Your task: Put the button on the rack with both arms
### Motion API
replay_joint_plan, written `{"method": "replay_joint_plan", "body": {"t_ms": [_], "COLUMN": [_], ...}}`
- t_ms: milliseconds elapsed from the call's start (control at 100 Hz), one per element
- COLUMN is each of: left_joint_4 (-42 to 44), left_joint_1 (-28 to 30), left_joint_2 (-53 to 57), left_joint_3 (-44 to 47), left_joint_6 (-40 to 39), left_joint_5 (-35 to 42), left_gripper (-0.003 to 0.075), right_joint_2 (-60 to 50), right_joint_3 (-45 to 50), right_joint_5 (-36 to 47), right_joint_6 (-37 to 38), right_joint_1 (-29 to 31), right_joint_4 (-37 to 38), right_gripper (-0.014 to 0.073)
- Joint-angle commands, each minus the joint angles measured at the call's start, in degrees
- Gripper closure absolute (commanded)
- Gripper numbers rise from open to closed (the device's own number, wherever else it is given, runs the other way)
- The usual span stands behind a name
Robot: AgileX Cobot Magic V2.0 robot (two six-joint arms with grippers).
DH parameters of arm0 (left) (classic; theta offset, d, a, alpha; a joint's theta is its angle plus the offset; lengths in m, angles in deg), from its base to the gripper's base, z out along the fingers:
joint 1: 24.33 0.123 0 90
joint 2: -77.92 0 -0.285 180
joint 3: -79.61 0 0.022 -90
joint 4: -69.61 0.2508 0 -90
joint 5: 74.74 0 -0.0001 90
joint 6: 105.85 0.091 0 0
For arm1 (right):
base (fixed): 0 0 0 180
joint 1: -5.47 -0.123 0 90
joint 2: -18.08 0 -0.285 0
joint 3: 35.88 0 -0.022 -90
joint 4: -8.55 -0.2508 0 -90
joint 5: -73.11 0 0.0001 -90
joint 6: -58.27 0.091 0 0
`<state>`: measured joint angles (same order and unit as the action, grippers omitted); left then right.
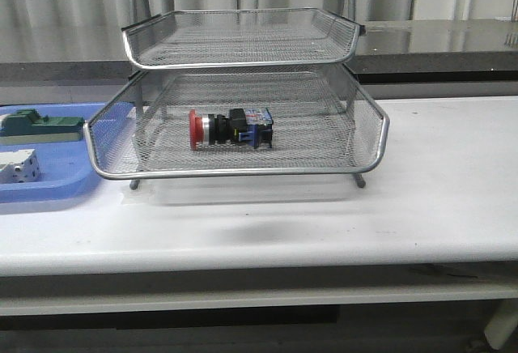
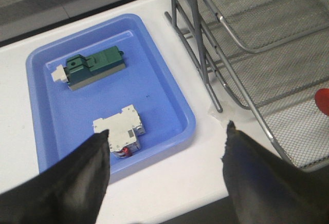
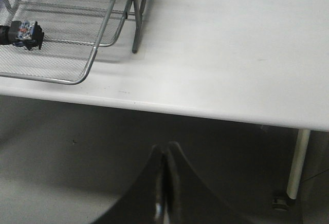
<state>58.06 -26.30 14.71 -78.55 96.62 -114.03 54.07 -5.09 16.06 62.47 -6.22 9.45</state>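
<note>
The small cylindrical push-button with red mushroom cap, silver collar, black body and blue rear block (image 1: 231,129) is seen lying on its side on the mesh floor of the lower visible tier of the silver wire-mesh letter-tray rack (image 1: 380,138), roughly at the middle, cap towards the robot's left. The placement is judged to be done, so the step in hand is taken to be a clean withdrawal: both arms are best kept well clear of the wire rims and frame posts so the rack is not knocked and the button is not set rolling. The left claw (image 2: 164,154) is seen spread wide and holding nothing, hovering over the white tabletop (image 1: 453,191) between the flat blue plastic tray (image 2: 187,124) and the rack's front corner. The right claw (image 3: 163,183) is seen closed, finger against finger, with nothing gripped, off the front edge of the tabletop. In the blue tray a green-topped rectangular block (image 2: 92,66) and a small white block (image 2: 121,129) are left lying apart. No brand, label or writing can be read; a pale patch on the button's rear block is too small to make out.
</note>
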Motion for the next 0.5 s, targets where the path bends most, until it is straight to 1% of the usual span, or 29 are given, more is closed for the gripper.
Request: {"method": "replay_joint_plan", "body": {"t_ms": [0, 100, 220, 490], "left_joint_4": [-1.9, -1.9, -1.9, -4.9], "left_joint_1": [0.2, 0.2, 0.2, 0.2], "left_joint_2": [5.9, 11.5, 18.0, 29.8], "left_joint_3": [4.3, 11.5, 18.3, 29.8], "left_joint_6": [-0.7, -0.7, -0.7, -0.7], "left_joint_5": [9.5, 14.7, 18.7, 26.0], "left_gripper": [0.026, 0.026, 0.026, 0.026], "right_joint_2": [0.3, 0.3, 0.3, 0.3], "right_joint_3": [-1.4, -1.4, -1.4, -1.4], "right_joint_5": [3.6, 3.6, 3.6, 3.6], "right_joint_6": [0.0, 0.0, 0.0, 0.0], "right_joint_1": [0.4, 0.4, 0.4, 0.4], "right_joint_4": [0.3, 0.3, 0.3, 0.3], "right_gripper": [0.0662, 0.0662, 0.0662, 0.0662]}}
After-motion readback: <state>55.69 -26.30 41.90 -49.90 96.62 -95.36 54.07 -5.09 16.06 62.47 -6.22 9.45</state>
